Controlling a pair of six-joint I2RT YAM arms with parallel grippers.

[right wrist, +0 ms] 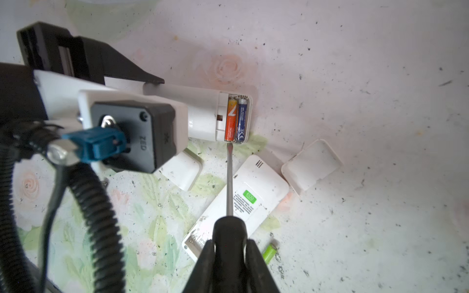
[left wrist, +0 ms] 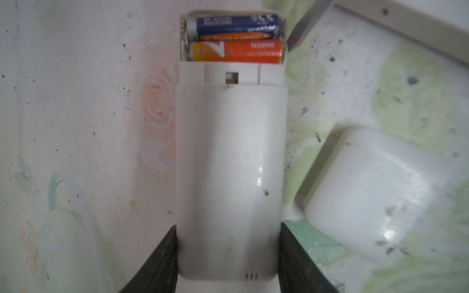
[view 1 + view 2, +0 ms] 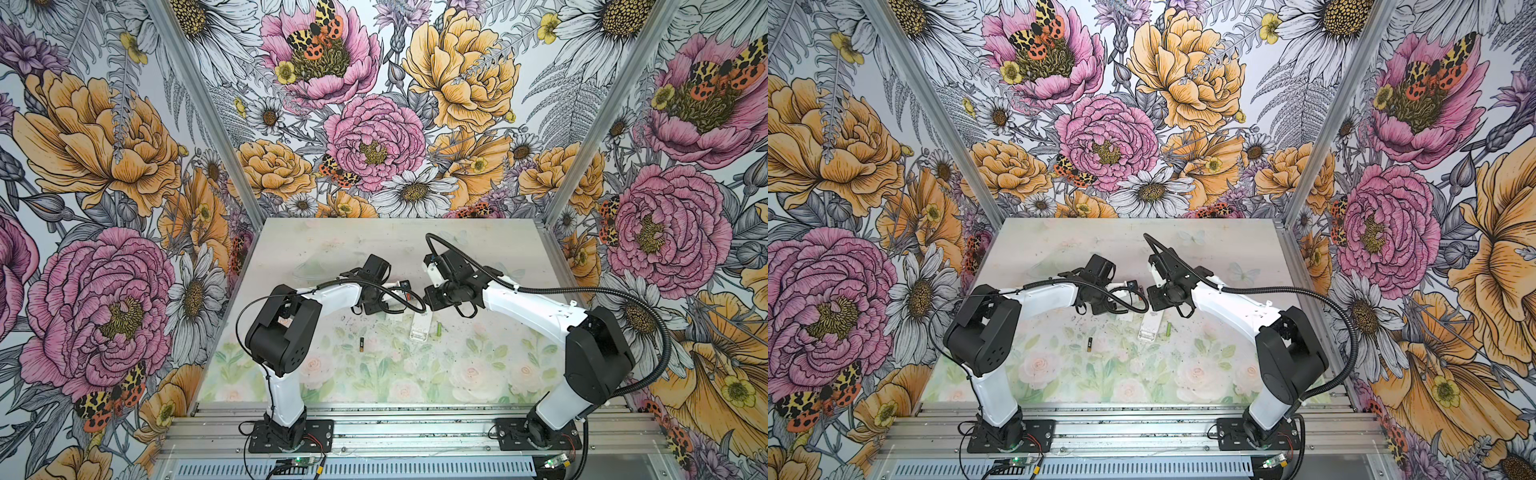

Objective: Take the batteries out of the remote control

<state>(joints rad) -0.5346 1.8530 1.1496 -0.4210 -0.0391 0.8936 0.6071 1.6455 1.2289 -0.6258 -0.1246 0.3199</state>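
My left gripper (image 2: pixel 228 225) is shut on the sides of a white remote control (image 2: pixel 231 165). Its battery bay is uncovered and holds two batteries side by side, an orange-red one (image 2: pixel 236 52) and a blue one (image 2: pixel 236 25). My right gripper (image 1: pixel 230 242) is shut on a black screwdriver handle (image 1: pixel 229 228). The steel shaft (image 1: pixel 229 182) reaches to the bay's edge at the end of the orange battery (image 1: pixel 231 119). In both top views a black gold-ended battery (image 3: pixel 361 345) and a lime green battery (image 3: pixel 438 330) lie loose on the table.
A second white remote (image 1: pixel 243 200) with a green label lies under the screwdriver shaft, the green battery (image 1: pixel 269 252) next to it. Two white covers (image 1: pixel 312 166) (image 1: pixel 182 172) lie nearby. The left wrist camera and its cable (image 1: pixel 132 134) hang close to the held remote.
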